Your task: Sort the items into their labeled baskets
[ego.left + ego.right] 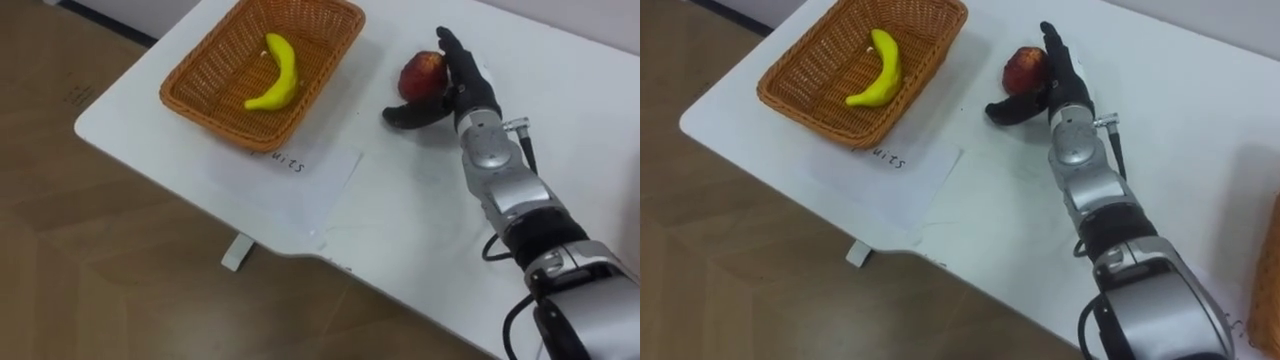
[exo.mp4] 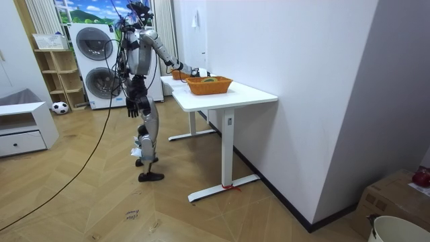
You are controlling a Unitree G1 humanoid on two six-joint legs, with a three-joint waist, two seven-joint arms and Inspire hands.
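Note:
A red apple (image 1: 420,72) lies on the white table (image 1: 400,210), to the right of a wicker basket (image 1: 205,112) that holds a yellow banana (image 1: 278,72). My right hand (image 1: 464,82) is open against the apple's right side, with straight fingers along the fruit and the thumb spread out on the table below it. In the room view I stand at the table's long front side with the right arm stretched over it. My left hand (image 2: 132,105) hangs by my side.
A paper label (image 1: 290,170) lies on the table just in front of the fruit basket. The rim of a second wicker basket (image 1: 1270,270) shows at the far right. The table's front edge and rounded corner are close to the basket.

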